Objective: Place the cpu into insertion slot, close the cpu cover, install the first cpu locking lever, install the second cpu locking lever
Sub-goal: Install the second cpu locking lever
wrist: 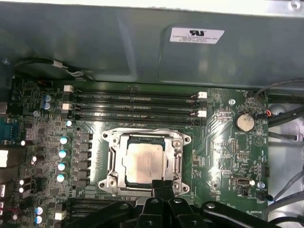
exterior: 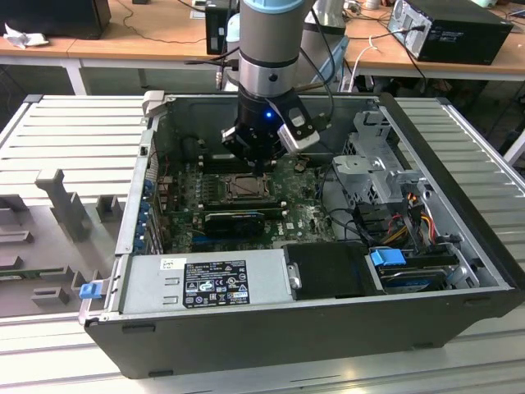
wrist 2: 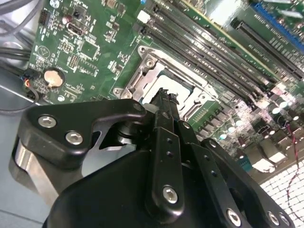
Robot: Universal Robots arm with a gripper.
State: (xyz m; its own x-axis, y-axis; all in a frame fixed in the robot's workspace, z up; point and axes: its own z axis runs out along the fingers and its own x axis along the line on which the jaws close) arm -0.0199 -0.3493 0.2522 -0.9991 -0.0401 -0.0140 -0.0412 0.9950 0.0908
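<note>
The cpu [wrist: 145, 161], a dull silver square, lies flat in the insertion slot [exterior: 244, 187] on the green motherboard. The cpu cover [wrist: 142, 138], a silver frame, lies down around it, with the chip's top showing through its opening. My gripper [wrist: 162, 186] is shut with nothing between its black fingertips. It hovers at the socket's edge. Whether it touches the frame I cannot tell. In the second wrist view the gripper [wrist 2: 165, 97] stands in front of the cpu [wrist 2: 178, 84]. I cannot make out the locking levers against the frame.
Memory slots [wrist: 137, 102] run along two opposite sides of the socket, and a row of blue-topped capacitors [wrist: 62, 159] along another. A coin cell [wrist: 244, 121] and loose cables [wrist: 285, 137] are nearby. The case wall [wrist: 142, 47] rises behind the board. A drive cage [exterior: 373, 164] stands at the exterior view's right.
</note>
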